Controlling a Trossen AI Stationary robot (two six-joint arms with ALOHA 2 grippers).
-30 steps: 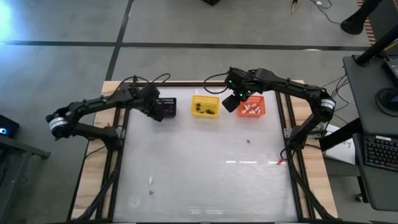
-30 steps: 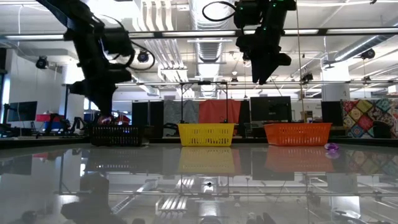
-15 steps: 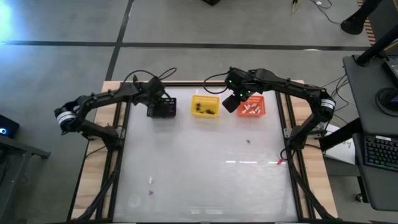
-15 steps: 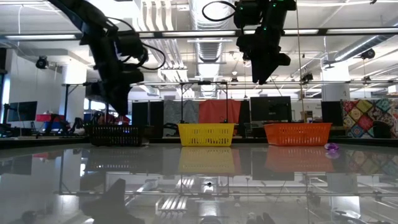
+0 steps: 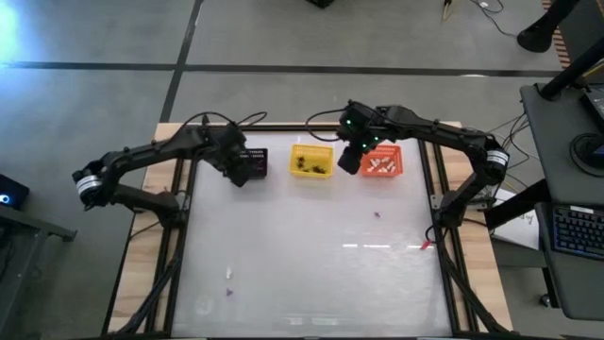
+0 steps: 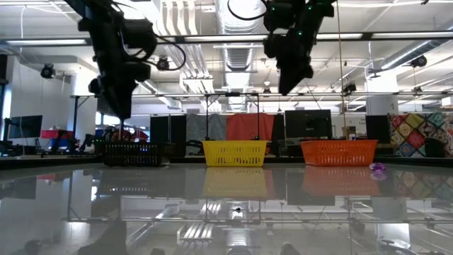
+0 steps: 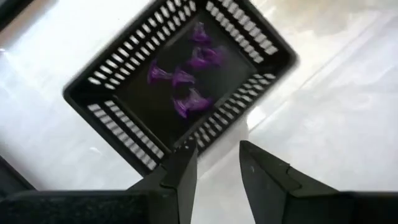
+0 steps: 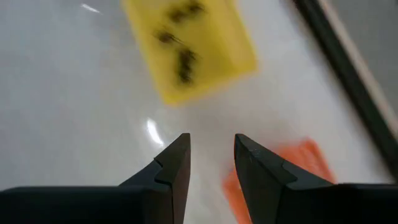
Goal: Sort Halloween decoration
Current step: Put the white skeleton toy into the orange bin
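The left gripper [image 7: 214, 165] is hanging over the black basket [image 5: 253, 162] near the far left part of the tabletop [image 5: 302, 255], its jaws standing apart with nothing between them. In the left wrist view several purple trinkets [image 7: 186, 78] are lying on the floor of that basket, clustered near its middle.

The right gripper [image 8: 211, 162] is hovering high above the far edge of the tabletop, between the yellow basket [image 5: 311, 161] and the orange basket [image 5: 382, 161]; its jaws are also standing apart and carrying nothing. Dark trinkets [image 8: 180, 37] are sitting inside the yellow basket, and pale trinkets [image 5: 379, 166] are showing inside the orange one.

The three baskets are standing in a row along the far edge, black toward the left, yellow in the middle, orange toward the right. More decorations are lying loose on the tabletop: a small purple piece [image 5: 377, 214] in front of the orange basket, a red piece [image 5: 424, 246] by the right edge, and a white piece [image 5: 228, 274] with a purple piece [image 5: 227, 292] just beside it toward the near left corner.
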